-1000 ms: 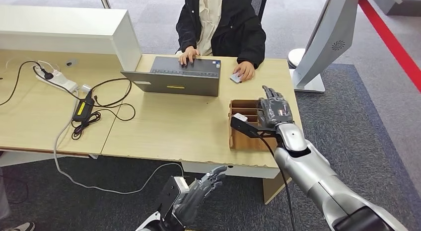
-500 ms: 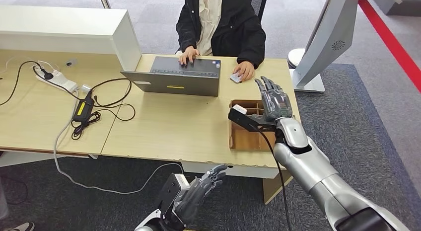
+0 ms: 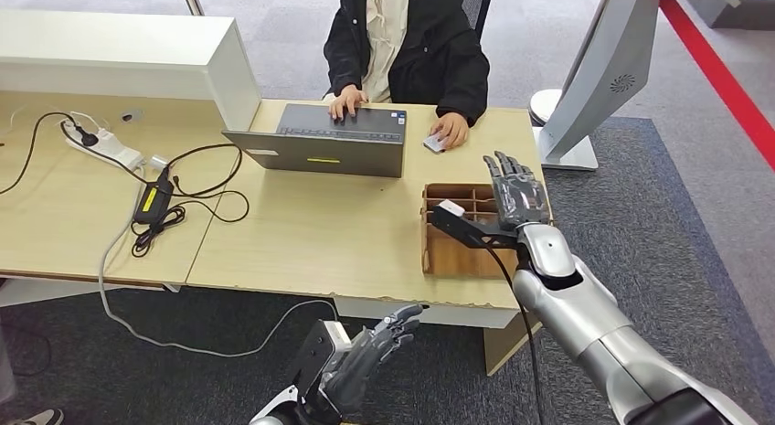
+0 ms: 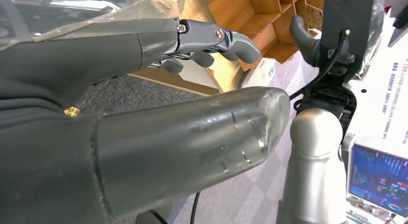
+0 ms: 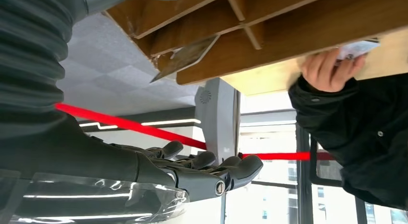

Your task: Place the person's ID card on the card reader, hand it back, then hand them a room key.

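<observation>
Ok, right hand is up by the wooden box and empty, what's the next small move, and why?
Probably move the right hand to the right, palm open, away from the person's hand holding a card beside the laptop. The right hand holds nothing and hovers at the far end of the box, and the person has not yet held the card out. The left hand hangs below the desk edge.

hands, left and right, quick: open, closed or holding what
Left hand: open, holding nothing, low in front of the desk.
Right hand: open, holding nothing, above the wooden divider box.
</observation>
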